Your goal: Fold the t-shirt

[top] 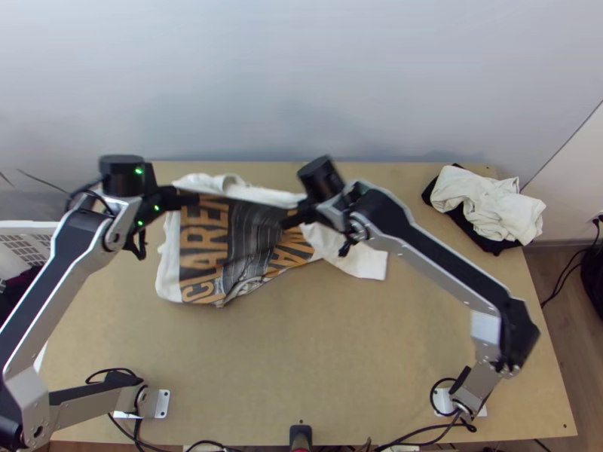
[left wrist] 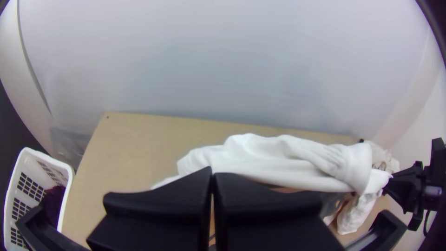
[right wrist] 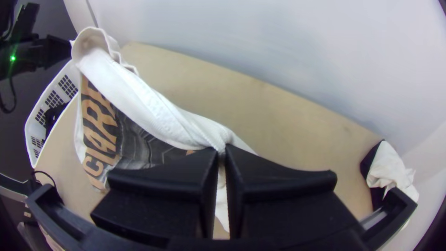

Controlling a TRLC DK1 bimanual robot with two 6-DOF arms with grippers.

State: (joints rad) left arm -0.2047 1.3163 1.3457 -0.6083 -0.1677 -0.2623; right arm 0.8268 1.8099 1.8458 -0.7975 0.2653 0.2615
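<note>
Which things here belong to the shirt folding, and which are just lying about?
Part of the job:
- printed t-shirt, partly raised
- left gripper, pinching it
- right gripper, pinching it farther along

Just lying about:
- bunched white cloth, on the table's far right corner
- black cloth beneath it
- white basket, left of the table

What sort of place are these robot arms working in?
Probably a robotics test station or lab: two silver-and-black jointed arms at a light wooden table, a white T-shirt with orange lettering held up between them, and a white plastic laundry basket beside it.
</note>
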